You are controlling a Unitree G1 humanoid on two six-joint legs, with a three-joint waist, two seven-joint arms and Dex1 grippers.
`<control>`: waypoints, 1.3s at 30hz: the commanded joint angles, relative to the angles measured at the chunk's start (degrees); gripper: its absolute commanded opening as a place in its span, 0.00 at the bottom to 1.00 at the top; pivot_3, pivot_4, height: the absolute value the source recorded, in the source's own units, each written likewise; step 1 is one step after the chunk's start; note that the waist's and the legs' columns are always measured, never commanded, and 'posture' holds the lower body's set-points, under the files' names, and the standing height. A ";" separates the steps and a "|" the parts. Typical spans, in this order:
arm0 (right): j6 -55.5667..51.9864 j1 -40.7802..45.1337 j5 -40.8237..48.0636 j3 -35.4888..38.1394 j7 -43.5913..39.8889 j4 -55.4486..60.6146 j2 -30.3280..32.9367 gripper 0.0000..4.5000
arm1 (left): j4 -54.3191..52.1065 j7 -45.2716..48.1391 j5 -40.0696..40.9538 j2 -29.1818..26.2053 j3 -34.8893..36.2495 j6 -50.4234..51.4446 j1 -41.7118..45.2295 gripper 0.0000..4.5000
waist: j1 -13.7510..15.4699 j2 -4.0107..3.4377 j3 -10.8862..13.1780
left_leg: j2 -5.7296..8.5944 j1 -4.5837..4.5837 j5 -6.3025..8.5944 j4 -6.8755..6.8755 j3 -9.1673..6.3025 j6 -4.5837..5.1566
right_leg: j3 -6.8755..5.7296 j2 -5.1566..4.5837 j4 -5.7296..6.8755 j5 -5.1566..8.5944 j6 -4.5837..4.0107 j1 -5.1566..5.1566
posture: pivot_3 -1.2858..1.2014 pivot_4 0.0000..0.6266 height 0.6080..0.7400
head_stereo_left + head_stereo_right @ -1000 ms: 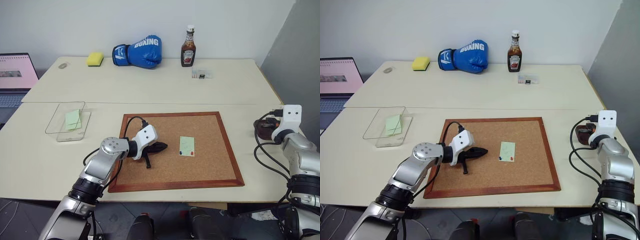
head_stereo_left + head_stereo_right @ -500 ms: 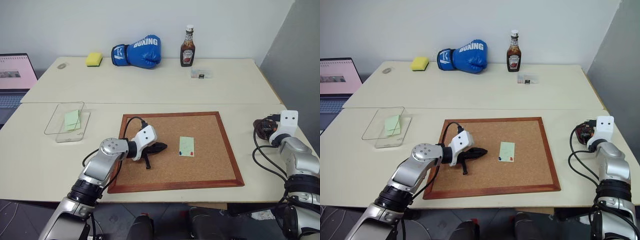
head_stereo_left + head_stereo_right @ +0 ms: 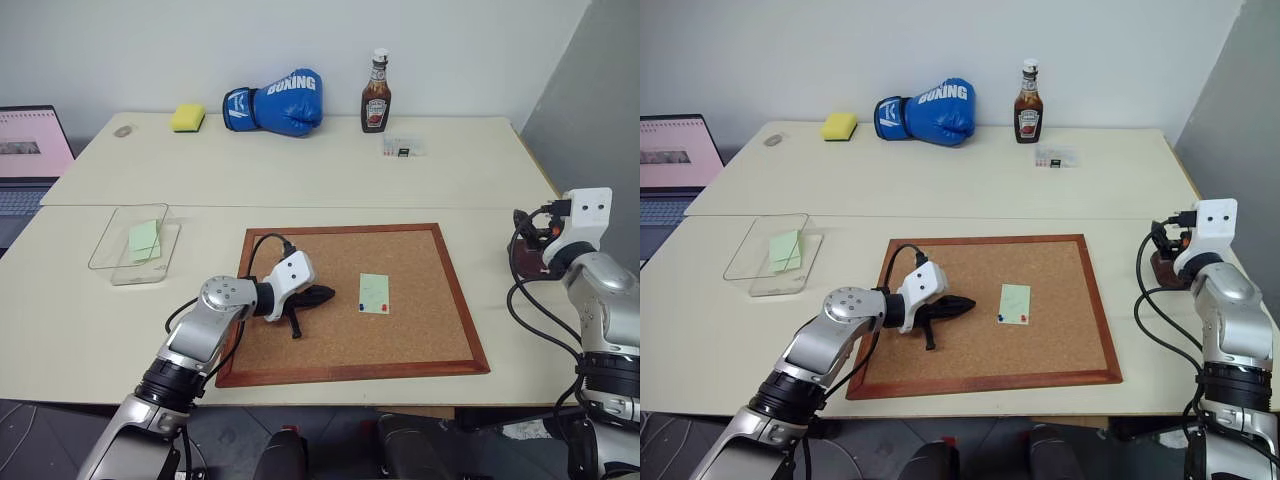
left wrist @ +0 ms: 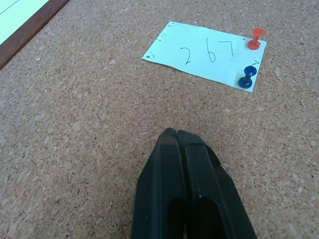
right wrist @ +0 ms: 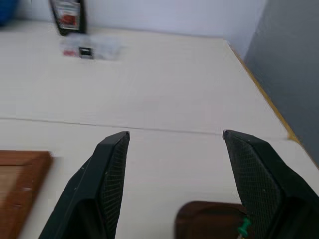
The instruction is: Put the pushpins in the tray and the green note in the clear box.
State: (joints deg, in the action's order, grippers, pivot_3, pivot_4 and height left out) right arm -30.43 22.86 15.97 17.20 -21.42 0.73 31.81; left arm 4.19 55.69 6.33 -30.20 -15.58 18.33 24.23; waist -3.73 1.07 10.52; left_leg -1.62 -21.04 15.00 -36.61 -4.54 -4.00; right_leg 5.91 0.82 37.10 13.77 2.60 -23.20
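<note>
We can read "BOXING" in white capitals on the blue boxing glove (image 3: 275,102) at the far side of the table. On the pale green note (image 4: 205,54) pinned to the cork board (image 3: 420,330), the left wrist view gives us the handwritten figures "2 6 7" (dark pen, a little slanted). The sauce bottle (image 3: 376,93) next to the glove carries a label, but we cannot make out its words. The laptop screen (image 3: 32,142) at the table's left edge shows some lines of content, too small for us to read.
</note>
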 commanded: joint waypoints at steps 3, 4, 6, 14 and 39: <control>-4.85 -7.34 6.97 -8.86 -15.75 16.91 6.16 0.71 | 3.36 0.37 -2.82 -0.48 -3.05 1.57 -1.46 0.00 | 0.10 0.00 0.00 | -0.01 0.01 0.00 0.05 -0.01 0.00 | -0.01 0.00 -0.04 0.00 0.00 0.00 | 0.52 0.24 1.00; -5.29 -9.05 8.07 -10.38 -17.99 19.55 6.89 0.71 | 3.29 0.38 -2.80 -0.48 -3.09 1.60 -1.51 0.00 | 0.21 0.00 0.00 | -0.01 0.00 0.00 0.05 -0.01 0.00 | -0.01 0.00 -0.05 0.00 0.00 0.00 | 0.52 0.24 1.00; -5.91 -11.69 9.56 -13.40 -20.95 23.79 7.77 0.71 | 3.17 0.40 -2.77 -0.51 -3.15 1.63 -1.65 0.00 | 0.29 0.02 0.00 | -0.03 0.02 0.00 0.10 -0.03 0.00 | -0.04 0.00 -0.07 0.01 0.00 -0.01 | 0.52 0.24 1.00; 0.87 -10.76 3.75 -24.83 -22.46 21.04 3.43 0.71 | 3.21 0.09 -3.10 -0.72 -3.26 1.35 -1.93 0.00 | 0.25 0.08 0.02 | -0.04 0.03 0.00 0.10 0.01 -0.02 | -0.03 -0.02 -0.20 0.10 0.10 -0.04 | 0.52 0.24 1.00; 5.86 -7.09 -0.63 -30.26 -27.61 11.03 -0.62 0.09 | -0.03 -0.79 -2.13 -1.10 -2.50 3.11 -3.27 0.00 | 0.32 0.08 0.02 | -0.04 0.05 0.01 0.38 -0.02 -0.02 | -0.07 -0.02 -0.17 0.10 0.10 -0.07 | 0.52 0.24 1.00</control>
State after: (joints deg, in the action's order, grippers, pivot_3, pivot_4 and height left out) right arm -24.80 14.81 14.62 -14.34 -48.47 10.23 31.22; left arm 1.94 54.64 6.32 -30.60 -15.67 18.81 22.99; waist -3.41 1.15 10.54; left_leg -1.66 -20.99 15.00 -36.23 -4.56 -4.02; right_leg 5.84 0.80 36.93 13.88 2.70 -23.28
